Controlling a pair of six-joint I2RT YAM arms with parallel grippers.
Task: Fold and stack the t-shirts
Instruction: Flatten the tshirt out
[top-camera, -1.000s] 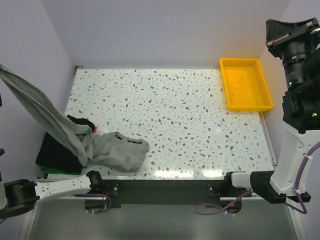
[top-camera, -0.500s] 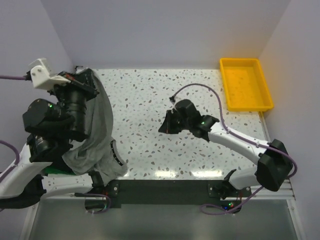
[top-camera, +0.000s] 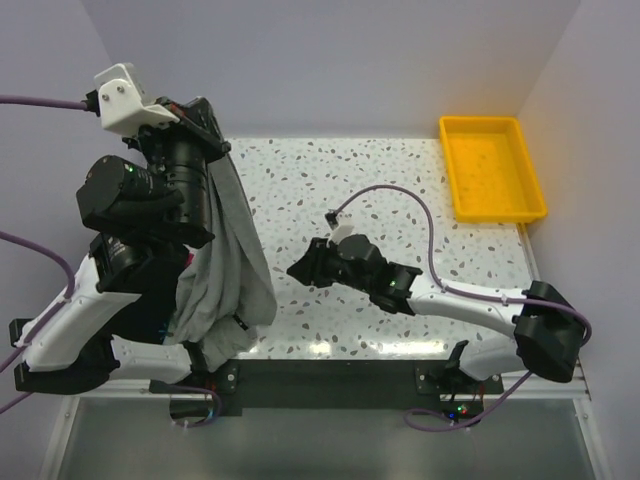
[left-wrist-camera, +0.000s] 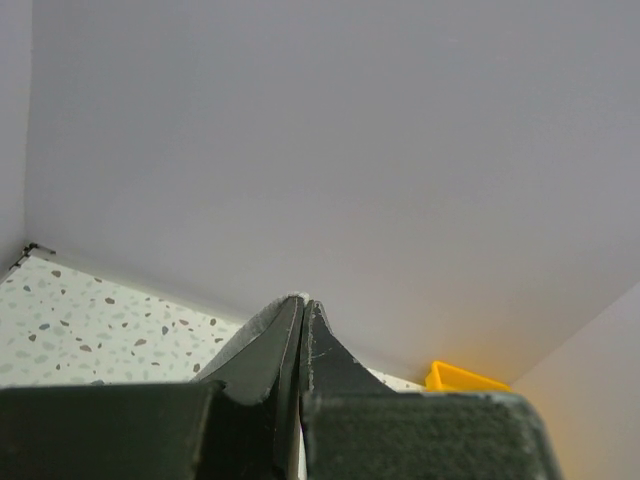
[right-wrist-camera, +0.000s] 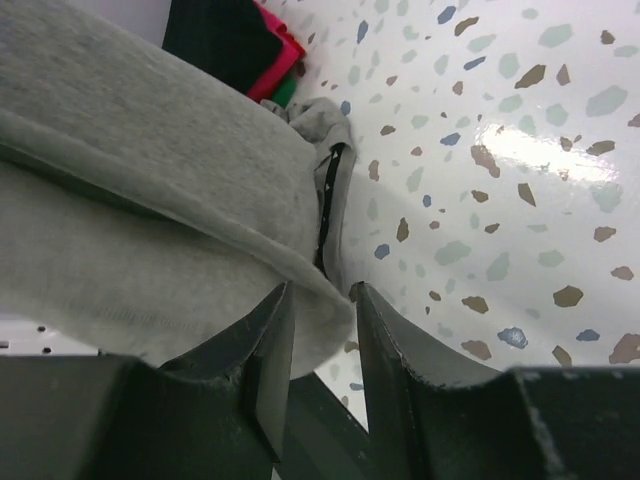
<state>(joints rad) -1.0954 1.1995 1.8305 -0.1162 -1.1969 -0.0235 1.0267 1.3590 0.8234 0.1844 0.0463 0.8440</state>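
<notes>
A heather-grey t-shirt hangs in a long drape from my left gripper, held high over the table's left side. That gripper is shut, with a thin grey edge of fabric pinched at its tips. My right gripper is low over the table, right beside the shirt's lower edge. Its fingers stand apart, and the shirt's bottom corner lies just beyond their tips, not squeezed. Beyond the grey cloth lies a folded pile, with a black t-shirt and a green one.
A yellow tray sits at the back right corner of the speckled table and shows in the left wrist view too. A red fabric edge shows in the folded pile. Walls close in on three sides.
My left arm has carried the hanging grey shirt rightward and slightly down. My right arm has come down and swept left to the shirt's lower corner, and its jaws have opened.
</notes>
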